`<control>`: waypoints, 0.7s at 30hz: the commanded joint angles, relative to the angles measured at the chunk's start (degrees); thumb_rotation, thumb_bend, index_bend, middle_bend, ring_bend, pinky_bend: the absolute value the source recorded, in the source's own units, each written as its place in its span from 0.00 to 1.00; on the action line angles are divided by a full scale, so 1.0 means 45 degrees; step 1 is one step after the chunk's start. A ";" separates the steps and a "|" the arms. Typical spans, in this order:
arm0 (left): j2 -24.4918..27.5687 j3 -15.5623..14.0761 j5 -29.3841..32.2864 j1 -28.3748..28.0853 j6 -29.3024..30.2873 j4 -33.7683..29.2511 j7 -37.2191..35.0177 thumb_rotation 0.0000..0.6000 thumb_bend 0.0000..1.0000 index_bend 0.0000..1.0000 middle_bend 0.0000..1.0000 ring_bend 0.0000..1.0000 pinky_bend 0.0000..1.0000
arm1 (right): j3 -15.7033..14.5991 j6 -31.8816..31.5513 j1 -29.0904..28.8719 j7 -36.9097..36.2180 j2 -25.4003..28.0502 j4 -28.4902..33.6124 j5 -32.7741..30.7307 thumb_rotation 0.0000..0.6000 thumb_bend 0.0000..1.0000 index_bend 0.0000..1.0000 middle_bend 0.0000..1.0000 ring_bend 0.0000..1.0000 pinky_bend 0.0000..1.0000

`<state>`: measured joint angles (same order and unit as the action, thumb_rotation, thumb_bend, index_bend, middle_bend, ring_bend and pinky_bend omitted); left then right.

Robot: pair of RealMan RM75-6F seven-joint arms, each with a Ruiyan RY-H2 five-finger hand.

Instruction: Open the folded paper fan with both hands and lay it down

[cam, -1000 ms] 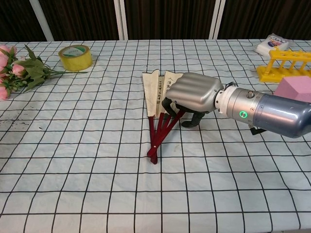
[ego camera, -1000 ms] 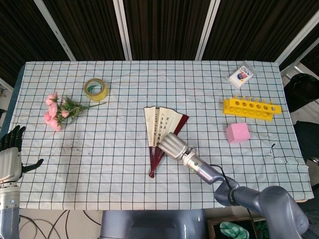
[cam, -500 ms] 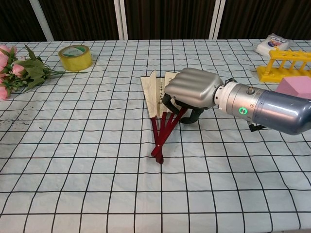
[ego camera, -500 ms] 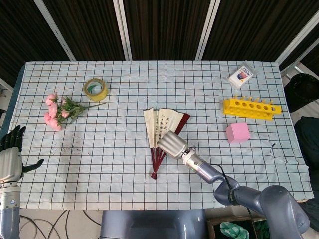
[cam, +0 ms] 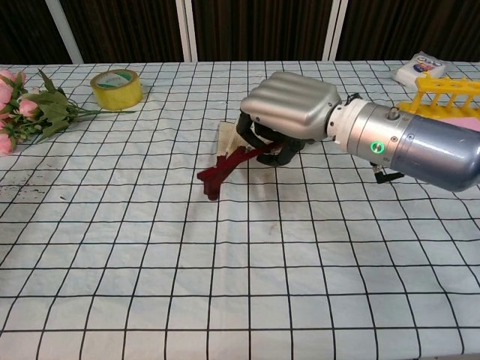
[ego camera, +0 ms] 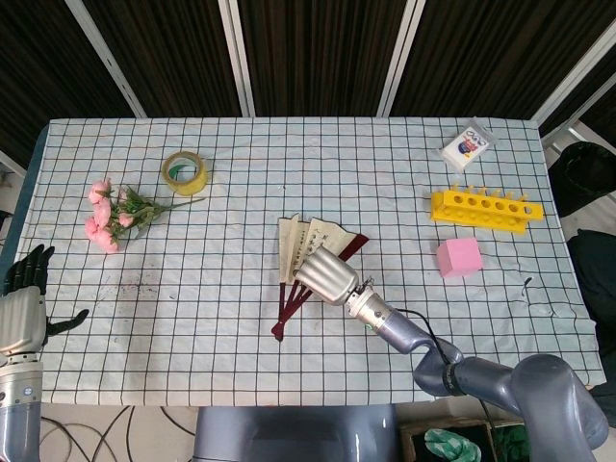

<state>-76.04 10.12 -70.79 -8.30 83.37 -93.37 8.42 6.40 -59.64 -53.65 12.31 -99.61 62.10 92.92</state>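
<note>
Head view: right hand point(ego camera: 327, 276) curled around the partly spread paper fan point(ego camera: 306, 241) mid-surface, paper leaves fanning out beyond the knuckles, dark red sticks point(ego camera: 286, 315) trailing out below-left of the hand. Left hand point(ego camera: 21, 310) well apart at the near-left corner, fingers spread, holding nothing.

Chest view: right hand point(cam: 289, 105) gripping the fan, red sticks point(cam: 219, 171) jutting out left of the fingers point(cam: 251, 133) above the checked surface point(cam: 240, 285).

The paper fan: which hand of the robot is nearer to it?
Right. The right hand grips the fan, while the left hand waits open at the table's far left edge.
</note>
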 commanded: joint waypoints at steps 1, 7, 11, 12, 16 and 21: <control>0.0082 0.0010 -0.0070 -0.0021 0.0033 -0.0299 0.0070 1.00 0.03 0.00 0.00 0.00 0.00 | 0.0269 -0.0551 -0.0031 -0.0069 0.0165 0.0305 0.0185 1.00 0.31 0.73 0.86 0.92 0.81; 0.0291 0.0162 0.0074 -0.0113 -0.0065 -0.1090 0.0125 1.00 0.03 0.00 0.00 0.00 0.00 | 0.0673 -0.1952 0.0087 -0.0306 0.0002 0.0213 0.0492 1.00 0.32 0.73 0.86 0.92 0.81; 0.0378 0.0556 0.0613 -0.0396 -0.0480 -0.1958 0.0040 1.00 0.03 0.03 0.00 0.00 0.00 | 0.0923 -0.2422 0.0115 -0.0437 -0.0136 0.0049 0.0451 1.00 0.32 0.74 0.86 0.92 0.81; 0.0409 0.0692 0.0784 -0.0557 -0.0668 -0.2187 0.0138 1.00 0.03 0.05 0.00 0.00 0.00 | 0.0974 -0.2446 0.0099 -0.0453 -0.0150 0.0033 0.0417 1.00 0.32 0.74 0.87 0.93 0.81; 0.0213 0.1206 0.1143 -0.1566 -0.1461 -0.2161 0.1071 1.00 0.03 0.11 0.00 0.00 0.00 | 0.1392 -0.2299 -0.0110 -0.0436 -0.0204 0.0195 0.0071 1.00 0.32 0.75 0.87 0.93 0.81; -0.0248 0.1482 0.1549 -0.2364 -0.2068 -0.1626 0.1680 1.00 0.03 0.12 0.00 0.00 0.00 | 0.1788 -0.1932 -0.0437 -0.0107 -0.0150 0.0486 -0.0244 1.00 0.32 0.75 0.87 0.93 0.81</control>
<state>-76.20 16.05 -64.66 -17.67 75.16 -101.72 15.03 14.13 -68.65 -55.30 11.51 -100.39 63.99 92.09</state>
